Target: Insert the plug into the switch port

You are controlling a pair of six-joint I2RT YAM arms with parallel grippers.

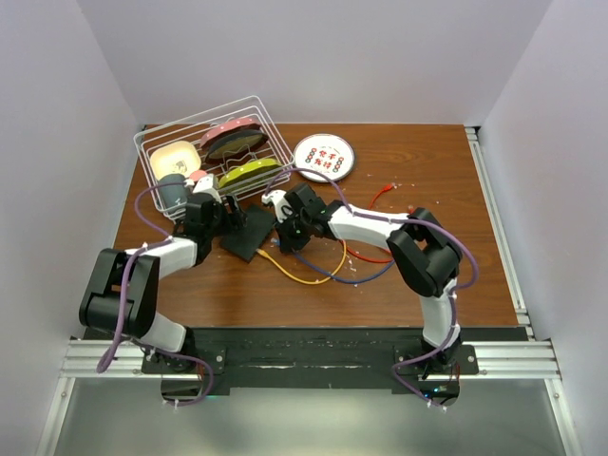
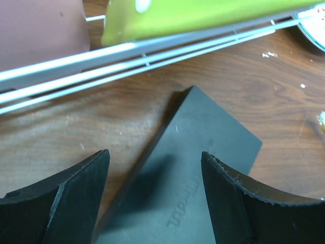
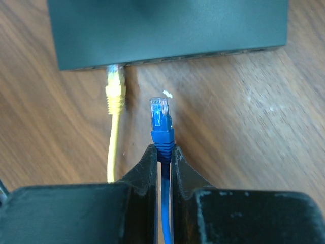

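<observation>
— Plug [image 3: 161, 114]: where is it?
— Clamped in my right gripper [image 3: 163, 152], just short of the switch [image 3: 167, 30], beside its yellow cable [image 3: 115, 94]. My left gripper [image 2: 154, 156] hangs spread over the switch. I'd square up, then push slowly.

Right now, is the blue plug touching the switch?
Apart. The right wrist view shows a strip of table between the blue plug and the switch; the right gripper holds the plug short of the sockets.

Switch [image 3: 167, 30] far side beyond frame, front edge shadowed.
</observation>
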